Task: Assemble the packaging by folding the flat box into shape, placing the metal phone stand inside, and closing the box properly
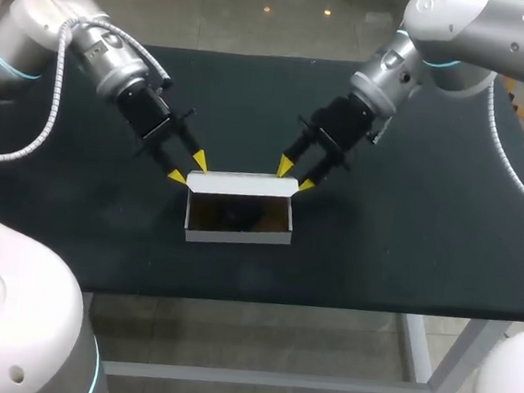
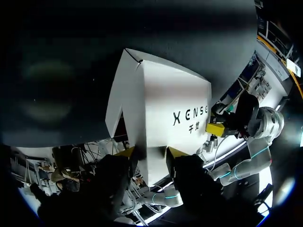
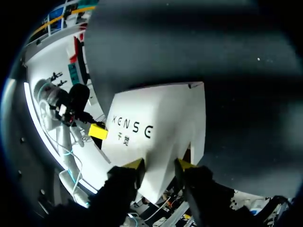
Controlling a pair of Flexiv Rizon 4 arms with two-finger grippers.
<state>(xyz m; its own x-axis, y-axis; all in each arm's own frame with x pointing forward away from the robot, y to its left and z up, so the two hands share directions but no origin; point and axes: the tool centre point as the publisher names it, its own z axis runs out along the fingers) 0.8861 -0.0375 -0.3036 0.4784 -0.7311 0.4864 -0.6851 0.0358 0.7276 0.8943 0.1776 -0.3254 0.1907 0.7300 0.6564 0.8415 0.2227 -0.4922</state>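
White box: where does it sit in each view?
Head view: white box mid-table, top open, between left gripper and right gripper.
Left wrist view: box directly ahead of that gripper.
Right wrist view: box directly ahead of that gripper.
Shared landmark: its open lid, along the far side in head view, facing both wrist cameras.

Head view overhead; both wrists near box (image 1: 242, 185)
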